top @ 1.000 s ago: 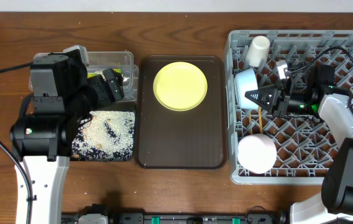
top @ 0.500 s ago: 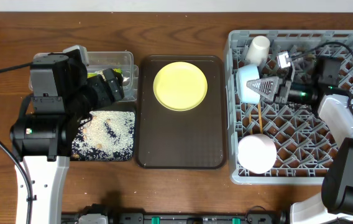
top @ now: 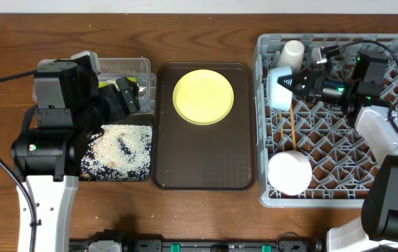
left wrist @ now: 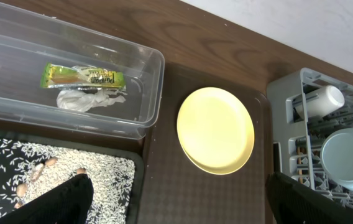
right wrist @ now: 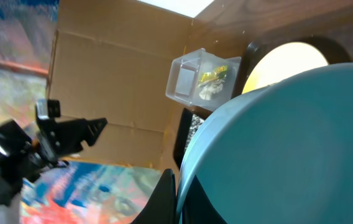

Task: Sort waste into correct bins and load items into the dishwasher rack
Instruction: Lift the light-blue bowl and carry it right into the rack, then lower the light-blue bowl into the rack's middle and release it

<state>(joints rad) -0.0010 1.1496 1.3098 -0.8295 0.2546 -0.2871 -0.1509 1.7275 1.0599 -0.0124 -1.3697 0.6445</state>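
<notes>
My right gripper (top: 293, 82) is shut on the rim of the light blue bowl (top: 276, 89), which stands on edge at the back left of the grey dishwasher rack (top: 339, 199). In the right wrist view the bowl (right wrist: 288, 143) fills the lower right of the frame and the fingers (right wrist: 175, 193) pinch its rim. The white cup (top: 291, 54), two chopsticks (top: 291, 127) and the upturned white bowl (top: 289, 173) are in the rack. The yellow plate (top: 203, 96) lies on the brown tray. My left gripper (top: 125, 94) is open and empty (left wrist: 176, 202). The wrapper (left wrist: 83, 77) and napkin (left wrist: 89, 98) lie in the clear tub (left wrist: 151, 87).
The black tray (top: 118, 152) beside the clear tub holds scattered white rice (left wrist: 52, 168). The dark brown serving tray (top: 202, 157) lies between the bins and the rack. The left arm's base stands at the front left.
My right gripper moved towards the back of the rack, still shut on the blue bowl's rim. The bowl shifted back with it. The left arm has not moved.
</notes>
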